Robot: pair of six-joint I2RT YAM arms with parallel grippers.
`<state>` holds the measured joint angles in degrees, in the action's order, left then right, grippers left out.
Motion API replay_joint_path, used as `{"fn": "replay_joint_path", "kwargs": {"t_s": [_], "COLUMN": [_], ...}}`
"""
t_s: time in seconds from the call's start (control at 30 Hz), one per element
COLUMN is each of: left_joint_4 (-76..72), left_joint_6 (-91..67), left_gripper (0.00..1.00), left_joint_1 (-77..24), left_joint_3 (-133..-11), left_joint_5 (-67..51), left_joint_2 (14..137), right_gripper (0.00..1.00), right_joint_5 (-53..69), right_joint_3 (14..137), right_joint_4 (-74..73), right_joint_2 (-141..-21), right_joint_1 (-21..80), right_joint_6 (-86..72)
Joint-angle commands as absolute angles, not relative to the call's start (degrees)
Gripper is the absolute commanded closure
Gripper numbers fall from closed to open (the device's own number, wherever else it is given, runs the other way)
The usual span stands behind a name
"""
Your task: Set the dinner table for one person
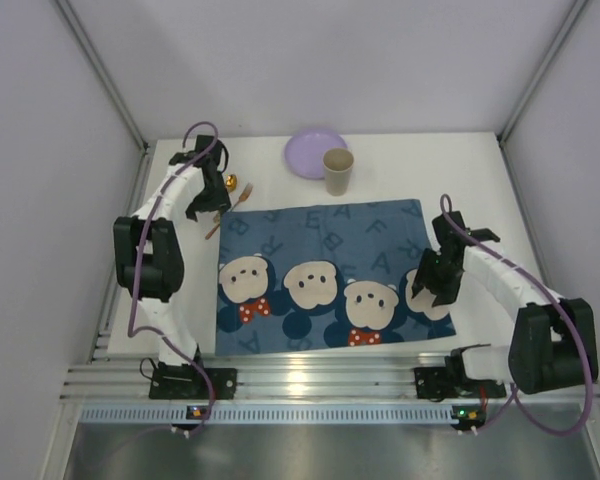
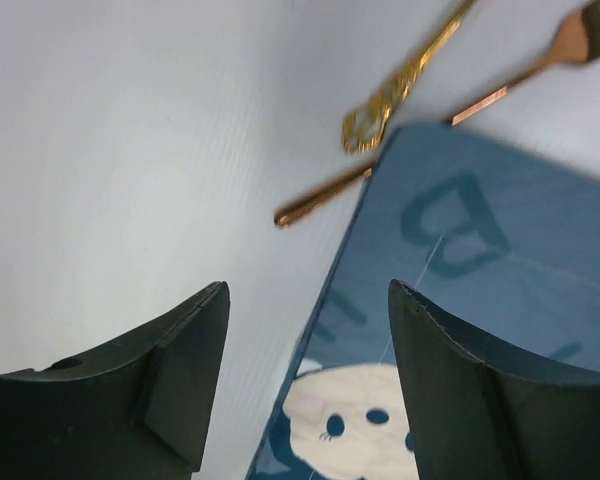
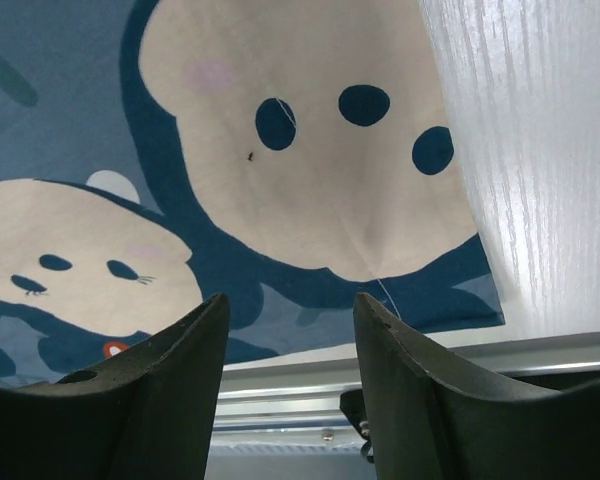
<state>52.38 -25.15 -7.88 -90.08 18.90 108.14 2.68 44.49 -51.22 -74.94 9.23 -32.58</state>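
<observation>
One white tabletop [image 1: 460,170] carries everything here. It fills the floor of the cell, and the blue mouse-print mat [image 1: 320,240] is spread over its near middle. Nothing is laid on the mat yet, so I judge the setting barely begun.

The left jaws are spread wide and grip nothing. They hang over the mat's far-left corner [image 2: 500,260], with bare tabletop [image 2: 130,150] to one side. Just past them lies the rose-gold fork [image 2: 320,197]; its handle seems to slip under that corner. A gold utensil [image 2: 400,85], probably a spoon, lies just beside the fork.

I take the fork to be my step. To do it well, I would turn the jaws square across the handle. I would come down on the bare stretch nearest its tip, clear of both cloth and gold piece. A thin handle lying flat calls for pads right down on the surface. Drawing it out along its own length should keep the mat from lifting.

The right jaws are parted too and hold nothing, low over the mat's near-right corner [image 3: 310,270].

At the far edge, the lilac plate [image 1: 310,150] holds nothing. The beige cup [image 1: 338,170] looks empty. I cannot tell whether it stands on the plate's rim or just beside it.
</observation>
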Motion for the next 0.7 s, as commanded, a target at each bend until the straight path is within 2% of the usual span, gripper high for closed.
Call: {"fn": "replay_joint_path", "kwargs": {"t_s": [0.0, 0.3, 0.4, 0.53, 0.6, 0.67], "left_joint_4": [48.35, 47.37, 45.80, 44.03, 45.00, 45.35], "left_joint_6": [-21.89, -18.81, -18.46, -18.11, -17.14, -16.61], "left_gripper": [0.30, 0.36, 0.37, 0.38, 0.40, 0.46], "left_joint_1": [-4.84, -4.04, -4.22, -4.22, -4.22, -4.13], "left_joint_3": [-97.18, -115.20, -117.68, -118.91, -120.49, -120.67], "left_joint_5": [16.63, 11.70, 8.88, 11.68, 13.00, 14.76], "left_joint_2": [113.26, 131.28, 134.20, 136.58, 138.25, 139.21], "right_gripper": [0.46, 0.47, 0.47, 0.48, 0.48, 0.48], "right_joint_5": [3.08, 0.27, 0.18, -1.41, -1.58, -1.84], "right_joint_3": [49.21, 51.42, 51.68, 52.38, 52.64, 52.82], "right_joint_4": [-53.96, -57.56, -57.74, -57.75, -57.66, -57.39], "right_joint_2": [-70.85, -69.78, -70.40, -71.89, -72.77, -73.47], "right_joint_1": [9.49, 9.49, 9.58, 9.41, 9.40, 9.40], "right_joint_6": [-31.73, -30.32, -30.41, -30.67, -30.85, -30.85]}}
